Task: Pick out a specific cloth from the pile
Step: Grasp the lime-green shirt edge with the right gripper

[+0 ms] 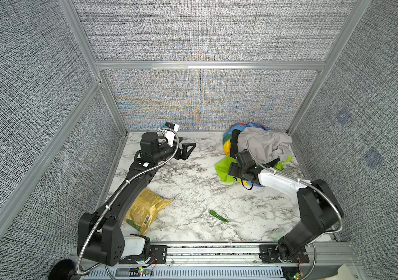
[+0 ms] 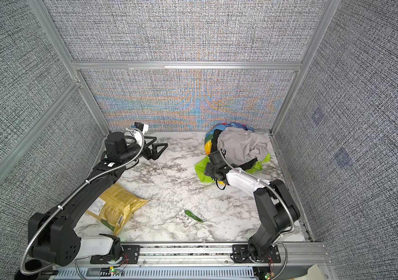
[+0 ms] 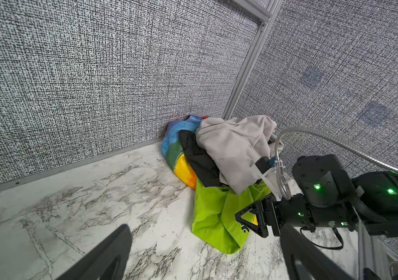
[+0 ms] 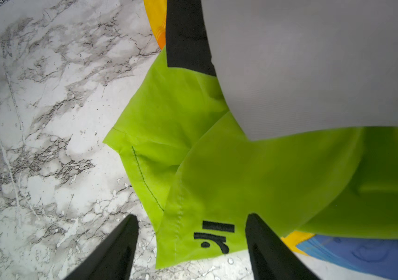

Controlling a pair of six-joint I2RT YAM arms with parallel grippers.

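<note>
1. The pile [image 1: 261, 148] sits in the far right corner of the surface [image 1: 193, 189], against the wall panels [image 1: 205, 36].
2. A grey cloth [image 1: 266, 143] lies on top of the pile. A black garment [image 3: 198, 157] comes out from under its left edge, and a rainbow-striped cloth [image 3: 176, 148] is at the back and left, against the wall.
3. The lime-green cloth [image 1: 221, 167] is at the near foot of the pile. Its far part is covered by the grey cloth and the black garment. The near flap lies spread on the bare surface, and another green scrap shows at the right side of the pile.
4. In the right wrist view the flap's hemmed corner carries a small dark logo [image 4: 215, 236], with a blue and yellow piece of the striped cloth just beside it.
5. The right pincer [image 4: 192, 218] is low over that corner with its fingers spread. One is over the marble and the other over the cloth edge, with the logo between them and nothing pinched.
6. The left pincer [image 1: 187, 145] is near the back wall, well apart from the pile. It is spread wide, holds nothing, and is turned toward the heap.
7. A yellow snack bag [image 1: 147, 208] lies partly under the left arm. A small green pod [image 1: 218, 216] lies near the front middle, touching a clear plastic piece [image 1: 209, 219] whose shape is hard to make out.
8. The surface is white marble with grey veins. Grey woven panels in an aluminium frame [image 1: 207, 65] close it on three sides, and both arms are mounted on a rail along the front.
</note>
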